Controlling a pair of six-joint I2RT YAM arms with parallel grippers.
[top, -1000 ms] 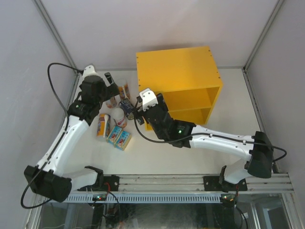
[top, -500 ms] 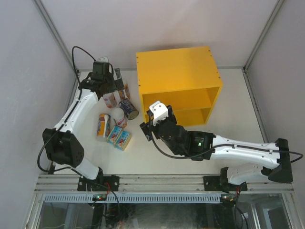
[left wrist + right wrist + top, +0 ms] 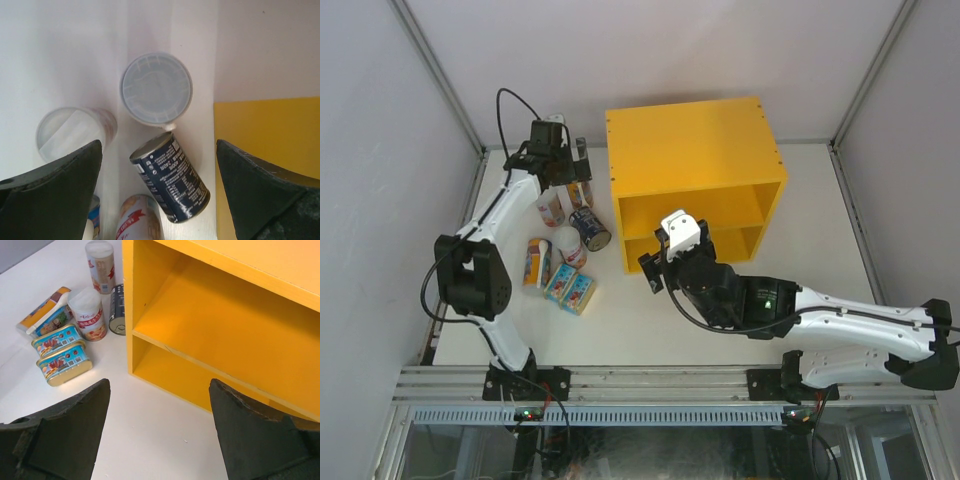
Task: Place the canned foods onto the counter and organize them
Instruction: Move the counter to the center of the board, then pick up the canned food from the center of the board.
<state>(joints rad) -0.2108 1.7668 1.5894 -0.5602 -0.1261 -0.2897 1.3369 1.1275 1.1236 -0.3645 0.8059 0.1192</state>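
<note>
The left arm's fingers (image 3: 55,190) hang wide and empty over two upright white-lidded tubes (image 3: 156,89) and a toppled dark steel can (image 3: 172,182) on the white worktop (image 3: 620,330), just left of the bright yellow open-fronted shelf box (image 3: 690,150), at whose open front the right arm's fingers (image 3: 60,430) gape, holding nothing.

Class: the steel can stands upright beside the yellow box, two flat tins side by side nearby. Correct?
No: the steel can lies on its side, as the left wrist view shows. It is beside the yellow box, with the flat tins side by side nearby.
</note>
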